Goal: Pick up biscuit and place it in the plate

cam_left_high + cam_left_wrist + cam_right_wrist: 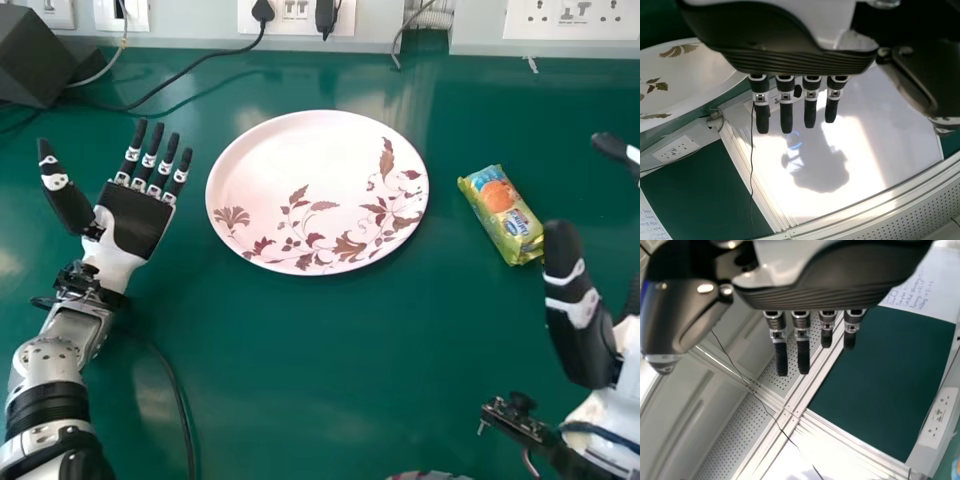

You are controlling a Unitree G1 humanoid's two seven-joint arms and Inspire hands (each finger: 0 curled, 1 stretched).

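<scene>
The biscuit packet point(503, 214), yellow-green with an orange picture, lies on the green table to the right of the plate. The round white plate point(310, 175) with brown leaf patterns lies at the middle. My right hand point(580, 320) is at the right edge, its thumb close to the packet's near end, not holding it. In the right wrist view the right hand point(802, 347) has straight fingers. My left hand point(137, 215) is left of the plate, palm up, fingers spread straight; the left wrist view shows the left hand point(786, 107) with straight fingers too.
A dark box point(35, 55) stands at the back left, with black cables point(170, 78) running from it along the table. Wall sockets point(572, 18) line the back edge. Another cable point(180, 400) lies beside the left forearm. A patterned object shows at the near edge.
</scene>
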